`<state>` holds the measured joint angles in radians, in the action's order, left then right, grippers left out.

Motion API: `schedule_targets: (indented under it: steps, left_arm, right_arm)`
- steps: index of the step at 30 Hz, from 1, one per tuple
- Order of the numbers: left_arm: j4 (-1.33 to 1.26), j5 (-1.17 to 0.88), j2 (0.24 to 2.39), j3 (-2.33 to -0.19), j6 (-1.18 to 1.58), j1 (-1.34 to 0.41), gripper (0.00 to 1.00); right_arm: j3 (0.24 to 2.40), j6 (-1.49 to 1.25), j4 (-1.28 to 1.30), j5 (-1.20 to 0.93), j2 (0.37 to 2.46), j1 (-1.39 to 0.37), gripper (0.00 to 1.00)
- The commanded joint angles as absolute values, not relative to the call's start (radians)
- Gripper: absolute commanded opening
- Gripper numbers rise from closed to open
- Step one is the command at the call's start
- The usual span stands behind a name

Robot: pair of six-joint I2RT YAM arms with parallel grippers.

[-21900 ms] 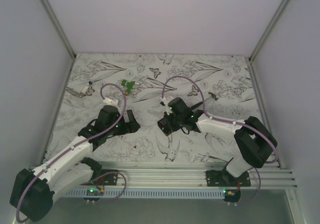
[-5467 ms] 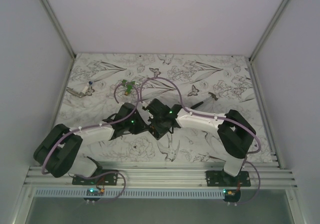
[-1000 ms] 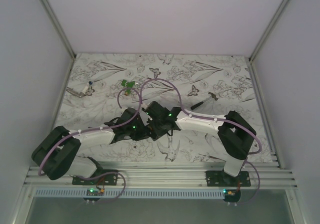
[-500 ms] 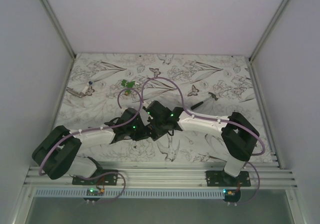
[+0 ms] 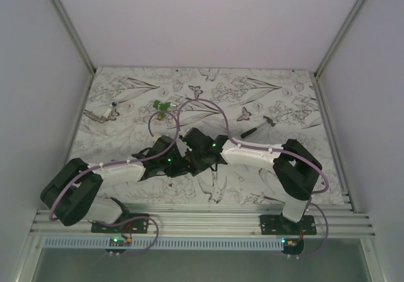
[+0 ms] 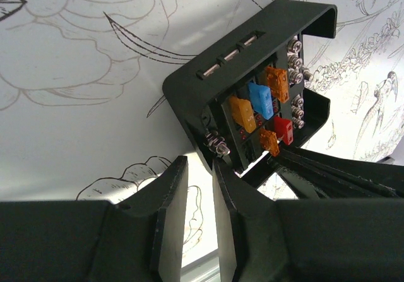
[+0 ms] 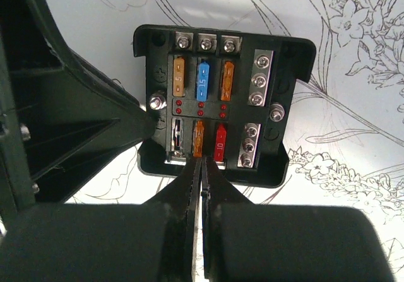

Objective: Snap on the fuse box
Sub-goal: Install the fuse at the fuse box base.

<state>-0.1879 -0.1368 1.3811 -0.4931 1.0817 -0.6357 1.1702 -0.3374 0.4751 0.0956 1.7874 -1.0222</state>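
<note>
The fuse box (image 7: 221, 99) is a black square box lying open-side up on the flower-print table, with orange, blue and red fuses in its slots. My right gripper (image 7: 202, 159) is shut, and its tips rest against the box's near edge, just under an orange fuse (image 7: 198, 137). My left gripper (image 6: 200, 162) comes in from the box's side. Its fingertips pinch the corner wall next to a mounting screw (image 6: 218, 146), and the table shows through the gap further back. In the top view both grippers meet over the fuse box (image 5: 191, 158) and hide most of it.
A small green plastic piece (image 5: 161, 107) lies at the back left, with a small metal part (image 5: 104, 113) further left. A thin black stick tool (image 5: 259, 125) lies at the back right. Grey walls close in the table on three sides.
The right arm's elbow swung slightly right and came back. Its gripper stays at the box's edge. The left arm has moved in to the box.
</note>
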Motion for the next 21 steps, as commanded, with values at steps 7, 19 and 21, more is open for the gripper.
schedule_targets:
  steps: [7,19,21]
  left_arm:
    - [-0.195,-0.135,1.399,-0.515,1.085,-0.644,0.25]
    - [-0.196,-0.136,1.412,-0.523,1.081,-0.644,0.25]
    - [-0.196,-0.138,1.413,-0.523,1.081,-0.644,0.25]
  right_arm:
    - [1.199,-0.34,0.512,0.106,1.807,-1.019,0.01]
    - [1.211,-0.35,0.46,0.125,1.739,-1.016,0.13]
    - [1.222,-0.349,0.462,0.121,1.762,-1.017,0.13]
